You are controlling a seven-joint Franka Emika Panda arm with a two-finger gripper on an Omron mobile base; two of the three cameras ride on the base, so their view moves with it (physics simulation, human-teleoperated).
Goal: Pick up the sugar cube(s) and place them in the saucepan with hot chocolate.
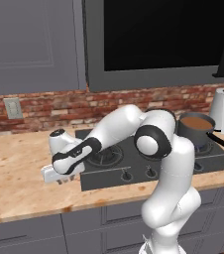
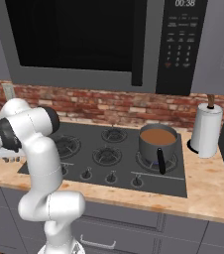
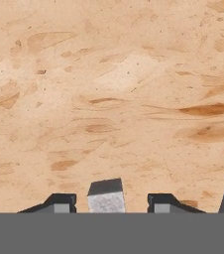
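The white arm's two-finger gripper (image 3: 107, 204) is hanging low over the pale orange marbled stone counter (image 3: 114, 99), with its dark tips spread wide and the tiny pale grey-white sugar cube (image 3: 106, 196) sitting between them at the 6 o'clock edge of the hand view, clear of both fingers (image 3: 59, 202). The cube is resting on the counter, and in the left base view the gripper (image 1: 59, 177) is sitting just off the 9 o'clock edge of the black gas cooktop (image 1: 148, 163). The dark grey round saucepan (image 1: 196, 128), with its long black handle and brown liquid inside, is standing on a burner toward 3 o'clock of the cooktop, well apart from the hand and beside the tall white paper-towel roll (image 1: 223, 110). The step in hand appears to be the grasp. To do it well, the hand should probably be settling straight down until the tips are flanking the cube's side faces near the counter, then closing slowly and evenly so neither tip is nudging it sideways. Such a small, light block is likely to skid or pop out if pinched near its top edge, so a low, centred pinch looks safest. A straight lift should then be coming before swinging toward the pot.
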